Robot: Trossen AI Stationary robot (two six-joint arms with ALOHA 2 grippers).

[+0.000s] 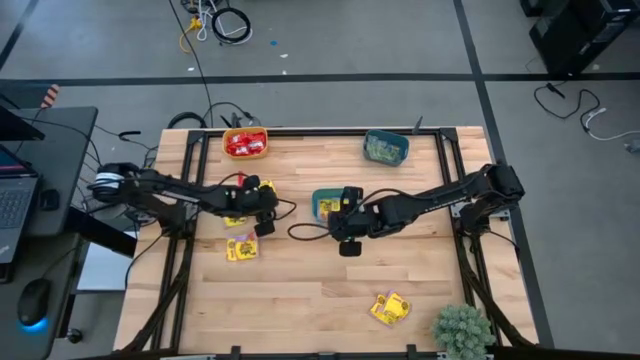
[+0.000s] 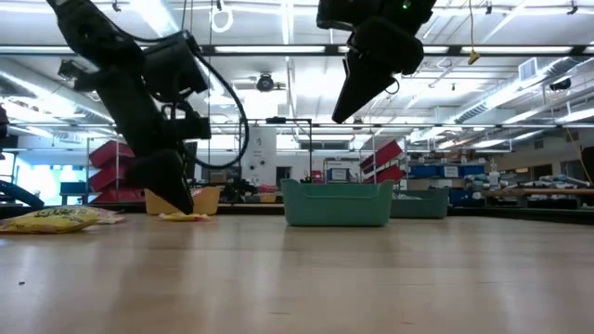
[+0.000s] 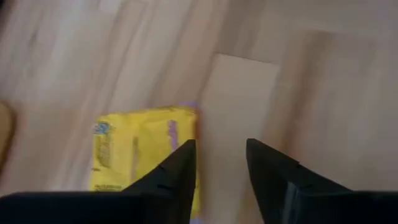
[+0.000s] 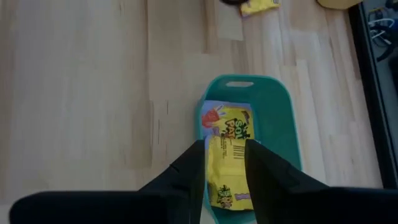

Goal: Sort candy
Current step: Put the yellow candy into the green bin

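Observation:
The candy lies as yellow packets on the table: one (image 1: 241, 247) near my left gripper (image 1: 265, 222), another (image 1: 390, 308) toward the near edge. In the left wrist view my left gripper (image 3: 221, 144) stands open just above the wood, with a yellow packet (image 3: 140, 149) beside one finger and nothing in its gap. My right gripper (image 4: 225, 142) is open above the middle teal bowl (image 4: 283, 134). A yellow packet (image 4: 229, 134) lies in that bowl. In the low view my right gripper (image 2: 342, 113) hangs well above the teal bowl (image 2: 336, 206) with nothing between its fingers.
An orange bowl (image 1: 246, 142) with red packets stands at the far edge. A second teal bowl (image 1: 386, 147) holding pale green packets stands at the far right. A small green plant (image 1: 463, 330) is at the near right corner. More yellow packets (image 1: 262, 188) lie by the left arm.

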